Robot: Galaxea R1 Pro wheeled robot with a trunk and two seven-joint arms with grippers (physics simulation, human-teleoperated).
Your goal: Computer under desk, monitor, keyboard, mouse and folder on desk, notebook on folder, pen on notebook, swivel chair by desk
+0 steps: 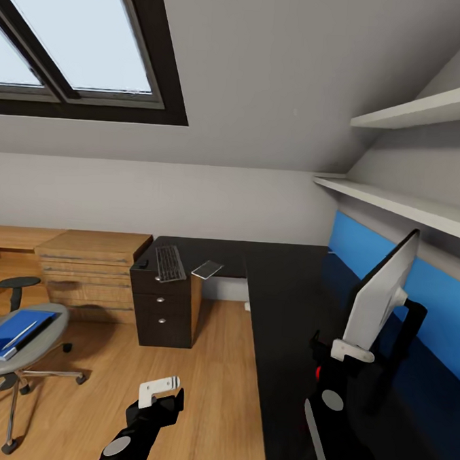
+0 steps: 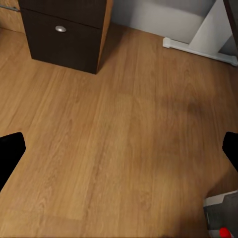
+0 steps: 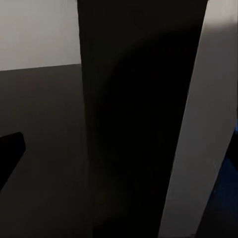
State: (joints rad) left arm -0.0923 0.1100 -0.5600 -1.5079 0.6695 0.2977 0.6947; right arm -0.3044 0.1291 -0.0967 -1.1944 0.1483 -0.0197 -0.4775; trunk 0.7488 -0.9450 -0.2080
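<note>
The black desk (image 1: pixel 287 295) runs along the right wall. On it the monitor (image 1: pixel 381 294) stands edge-on, its dark panel (image 3: pixel 139 124) close up in the right wrist view. My right gripper (image 1: pixel 348 349) is open at the monitor's lower edge, one finger (image 3: pixel 10 151) well apart from the panel. The keyboard (image 1: pixel 170 262) and the grey notebook (image 1: pixel 207 269) lie on the desk's far end, a small dark mouse (image 1: pixel 145 261) beside the keyboard. The blue folder (image 1: pixel 13 330) lies on the swivel chair (image 1: pixel 28 354) at the left. My left gripper (image 1: pixel 160 389) hangs open over the floor (image 2: pixel 119 139). The computer is out of view; the pen lies on the folder.
A black drawer unit (image 1: pixel 162 307) stands under the desk's far end, also seen as the drawer unit (image 2: pixel 64 34) beside the white desk leg (image 2: pixel 208 34). A light wooden drawer chest (image 1: pixel 88 272) stands behind the chair. Two wall shelves (image 1: pixel 408 207) hang above the desk.
</note>
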